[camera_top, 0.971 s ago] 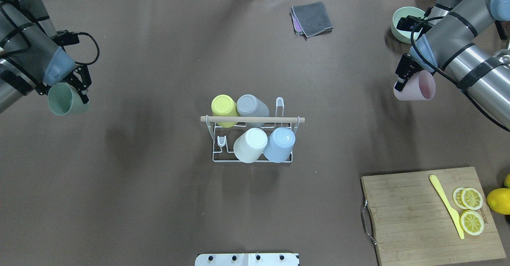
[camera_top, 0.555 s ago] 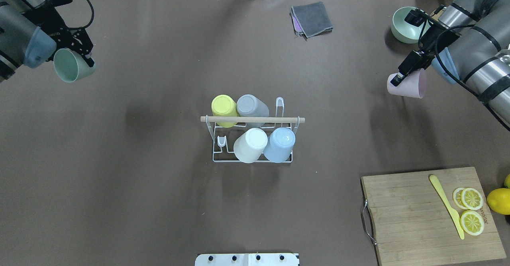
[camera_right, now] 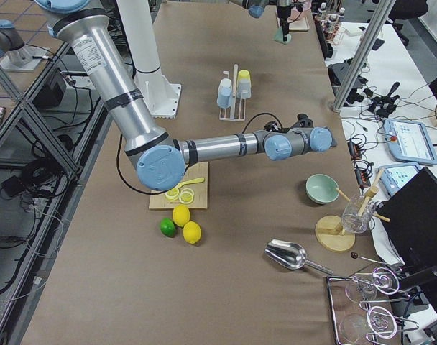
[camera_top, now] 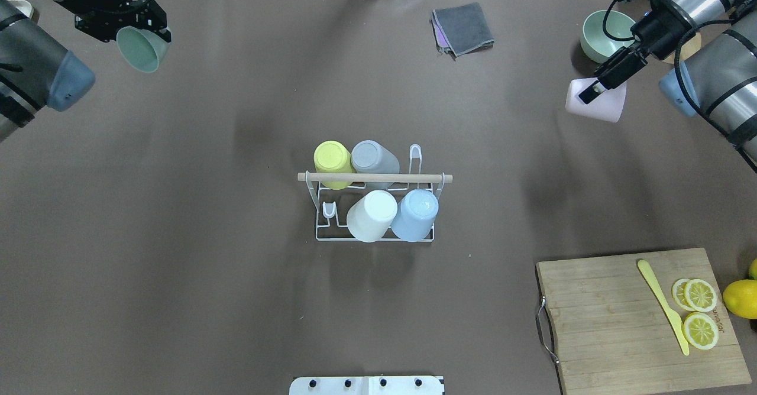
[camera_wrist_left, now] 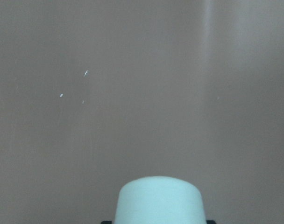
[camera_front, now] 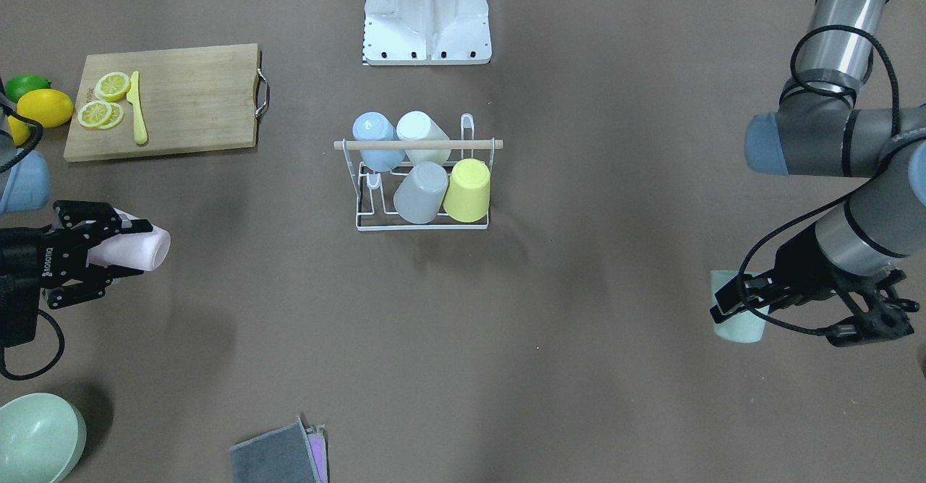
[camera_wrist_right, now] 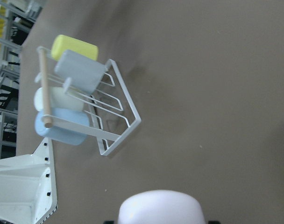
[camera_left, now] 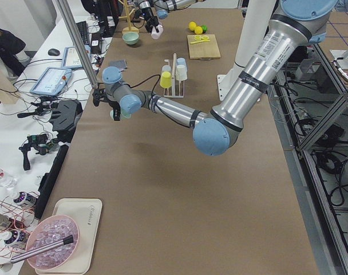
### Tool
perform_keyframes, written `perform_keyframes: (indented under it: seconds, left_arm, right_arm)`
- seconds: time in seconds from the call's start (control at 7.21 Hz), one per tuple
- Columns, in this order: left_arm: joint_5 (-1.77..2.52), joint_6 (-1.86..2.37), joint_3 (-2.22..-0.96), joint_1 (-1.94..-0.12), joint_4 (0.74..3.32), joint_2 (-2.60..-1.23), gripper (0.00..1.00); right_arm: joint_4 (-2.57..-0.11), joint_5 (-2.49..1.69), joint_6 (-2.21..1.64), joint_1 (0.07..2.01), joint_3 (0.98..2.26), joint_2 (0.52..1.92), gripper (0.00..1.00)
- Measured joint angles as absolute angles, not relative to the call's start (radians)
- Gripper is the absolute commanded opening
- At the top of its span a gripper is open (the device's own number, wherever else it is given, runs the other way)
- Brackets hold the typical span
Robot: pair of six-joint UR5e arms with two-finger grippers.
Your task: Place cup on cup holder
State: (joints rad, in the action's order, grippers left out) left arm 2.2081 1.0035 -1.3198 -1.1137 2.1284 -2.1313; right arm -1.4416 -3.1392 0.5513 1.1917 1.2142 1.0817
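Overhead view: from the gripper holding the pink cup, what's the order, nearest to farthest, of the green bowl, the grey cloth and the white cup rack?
Measured from the right gripper, shut on the pink cup:
1. the green bowl, just beyond it, far right corner.
2. the grey cloth, by the far edge, nearer the middle.
3. the cup holder, at the table's centre.

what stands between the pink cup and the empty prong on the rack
Nothing visible. Only bare brown table lies between the pale pink plastic cup, held by the right end effector, and the white wire cup holder with its empty far-right prong.
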Motion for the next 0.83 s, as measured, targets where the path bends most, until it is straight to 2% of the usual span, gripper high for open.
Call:
perform_keyframes:
  seconds: [0.28, 0.83]
  left_arm:
    - [2.012, 1.121, -1.36, -1.074, 2.327, -2.129, 0.0]
    - [1.737, 1.196, -1.551, -1.019, 2.572, -2.077, 0.0]
  right_arm:
    - [-1.383, -3.304, 0.794, 1.207, 1.214, 1.078, 0.32]
    - [-1.346, -3.559, 1.268, 1.248, 1.173, 1.097, 0.3]
